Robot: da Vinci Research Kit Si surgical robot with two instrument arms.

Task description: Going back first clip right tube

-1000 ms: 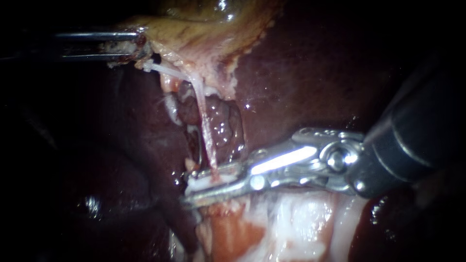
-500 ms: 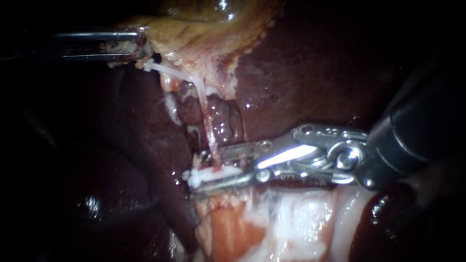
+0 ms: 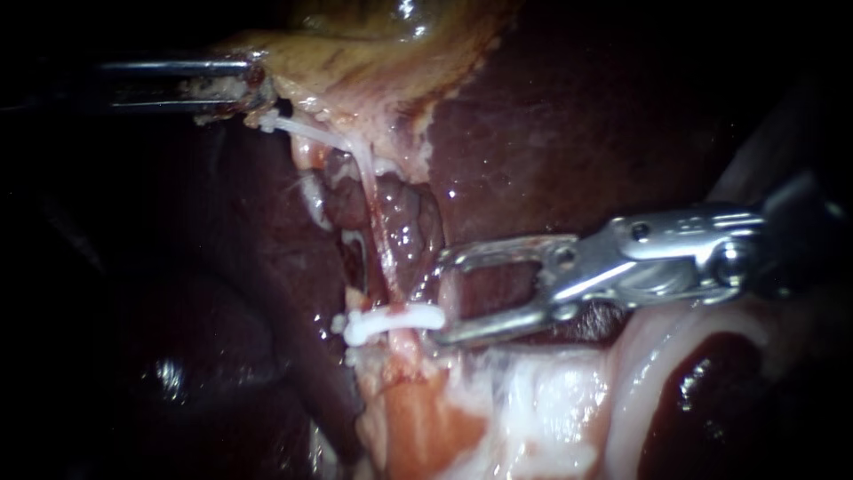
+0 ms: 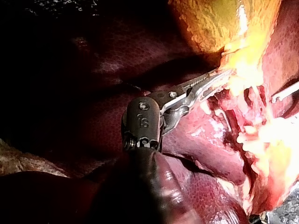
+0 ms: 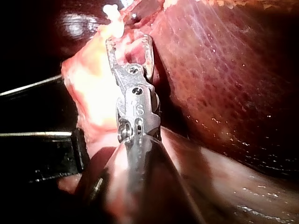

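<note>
**Left instrument**. We log its jaws clenched on the edge of the gallbladder. We judge the reason to be traction. With that edge held away, the tube leaving it just beside these jaws stands taut and clear of the liver.

**Right instrument**. Its jaws are released and spread wide, and they grasp nothing. Only liver shows through the gap between them. The right wrist view agrees: both jaws stand apart, with pale tissue ahead of them.

**Clip**. It is white and closed across the far end of the tube. It lies just ahead of the right instrument's tips and nearest one of them. We cannot tell whether it touches that tip.

**Tube**. It is a pale strand that runs from beside the left jaws to the clip ahead of the right jaws.

**Assessment**. The clip is seated and the right jaws are free of it, so we read the step in hand as backing away. The retreat should follow the shaft's own line with the jaws kept apart. The near tip could snag the clip's end and drag the tube. The left hold should remain, so that the tube stays on show.
</note>
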